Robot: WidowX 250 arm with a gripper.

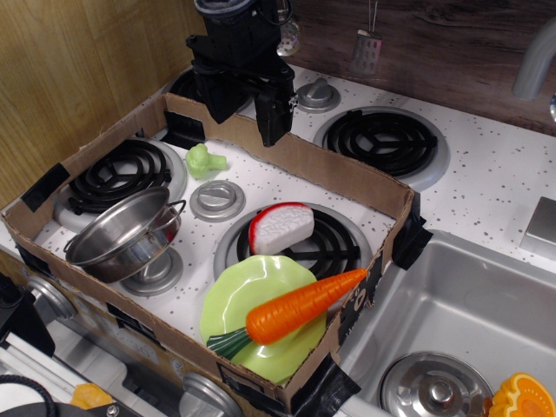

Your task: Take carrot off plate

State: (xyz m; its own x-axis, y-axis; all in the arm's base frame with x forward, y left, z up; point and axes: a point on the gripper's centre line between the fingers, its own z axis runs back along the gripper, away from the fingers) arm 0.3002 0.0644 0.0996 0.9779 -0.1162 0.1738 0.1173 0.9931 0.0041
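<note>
The orange carrot (302,306) lies slantwise on the lime-green plate (233,300) at the front of the stove, its green stem end at the plate's front left and its tip pointing right past the rim over the cardboard wall. My black gripper (246,111) hangs above the back cardboard wall, far behind the plate and well apart from the carrot. Its two fingers (274,117) point down with a gap between them and hold nothing.
A cardboard wall (300,156) fences the stove top. Inside are a steel pot (126,233) at the left, a small light-green toy vegetable (205,161), and a red-and-white toy (281,227) just behind the plate. A sink (469,295) lies to the right.
</note>
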